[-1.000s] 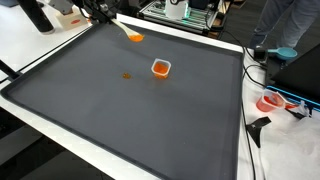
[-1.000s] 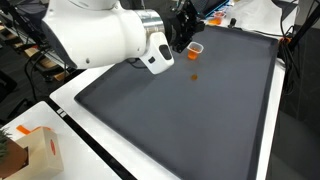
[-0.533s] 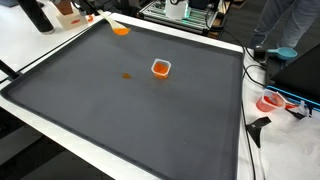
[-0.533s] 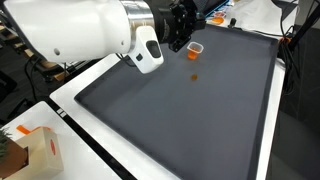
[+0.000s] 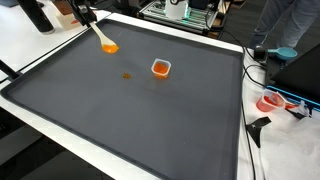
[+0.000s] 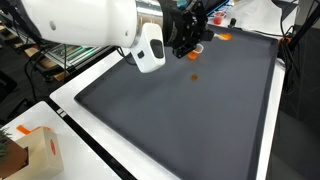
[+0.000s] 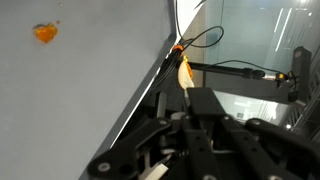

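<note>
At the far left corner of the dark mat (image 5: pixel 150 120) that covers the desk (image 5: pixel 40 130), the gripper (image 5: pixel 86 14) has its fingers pinching the handle of a spoon (image 5: pixel 104 42). The spoon slants down so that its orange head hangs clear above the mat, just inside the far edge. The wrist view shows the pale handle (image 7: pixel 185 72) running out from between the fingers (image 7: pixel 205 100). Further right, a small orange lump (image 5: pixel 127 75) lies on the bare mat, well apart from the spoon. Just beside it, toward the right, a small cup (image 5: pixel 160 68) with orange contents stands upright near the middle of the far half. Past the right edge of the mat sits a red and white object (image 5: pixel 270 101). Judged from this, the spoon is grasped and lifted, the lump lies outside the cup, and the spoon touches neither. Whether its head carries anything cannot be told.
</note>
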Available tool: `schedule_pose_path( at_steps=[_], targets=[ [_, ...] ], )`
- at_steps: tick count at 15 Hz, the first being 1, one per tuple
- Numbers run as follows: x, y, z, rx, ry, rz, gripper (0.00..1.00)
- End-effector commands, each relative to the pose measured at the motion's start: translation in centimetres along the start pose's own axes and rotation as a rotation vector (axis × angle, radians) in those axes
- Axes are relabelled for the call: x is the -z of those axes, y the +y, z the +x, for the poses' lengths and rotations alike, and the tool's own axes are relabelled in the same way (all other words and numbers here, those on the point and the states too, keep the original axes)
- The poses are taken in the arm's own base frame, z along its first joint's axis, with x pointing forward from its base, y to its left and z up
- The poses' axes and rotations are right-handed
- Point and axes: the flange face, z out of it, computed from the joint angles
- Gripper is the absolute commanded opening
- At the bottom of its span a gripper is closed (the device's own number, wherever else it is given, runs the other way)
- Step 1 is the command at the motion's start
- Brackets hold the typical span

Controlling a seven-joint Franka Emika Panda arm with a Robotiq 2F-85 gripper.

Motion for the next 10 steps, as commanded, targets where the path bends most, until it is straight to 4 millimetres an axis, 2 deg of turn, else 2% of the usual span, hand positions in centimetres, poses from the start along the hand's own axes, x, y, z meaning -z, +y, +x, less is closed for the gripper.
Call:
schedule_pose_path(
  at_steps=[1,5,10],
  targets=[
    [-1.1,-0.2,-0.3,-0.034,0.009,-0.099,0.03],
    [-2.9,0.3,-0.5,-0.053,-0.005,-0.224,0.03],
    [-4.7,-0.2,-0.9,-0.054,-0.043,-0.352,0.03]
  ],
)
